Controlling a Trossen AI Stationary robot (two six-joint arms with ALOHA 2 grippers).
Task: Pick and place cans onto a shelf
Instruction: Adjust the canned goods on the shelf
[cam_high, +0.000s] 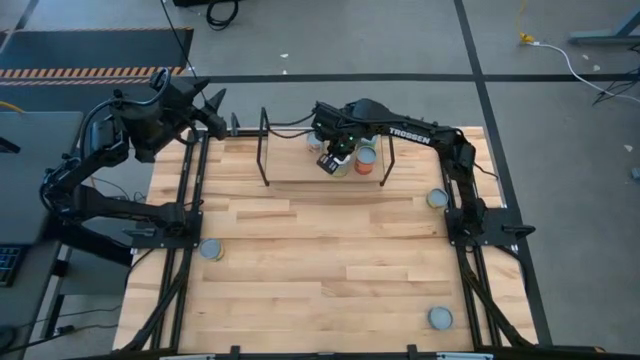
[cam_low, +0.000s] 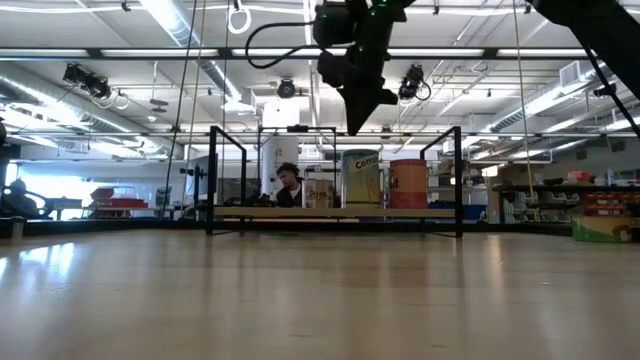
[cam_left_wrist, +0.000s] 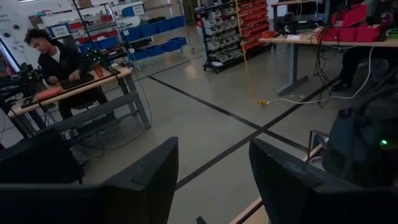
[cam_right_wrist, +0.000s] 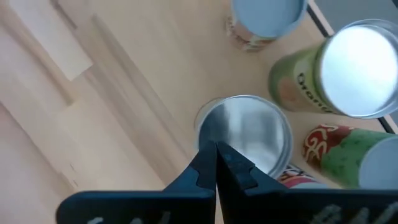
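The right gripper (cam_right_wrist: 216, 163), jaws together and empty, hangs just above a can (cam_right_wrist: 245, 134) on the shelf (cam_high: 300, 170). Descending, it could topple that can into its close neighbours.

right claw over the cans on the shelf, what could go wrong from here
1. The right claw is shut and sits right above a silver-lidded can; dropping lower could knock it over.
2. The cans stand packed close on the shelf: an orange-labelled can and a green can are next to it, so a sideways swing might topple them.
3. Several loose cans, like one at the table's left edge, could roll off if bumped.
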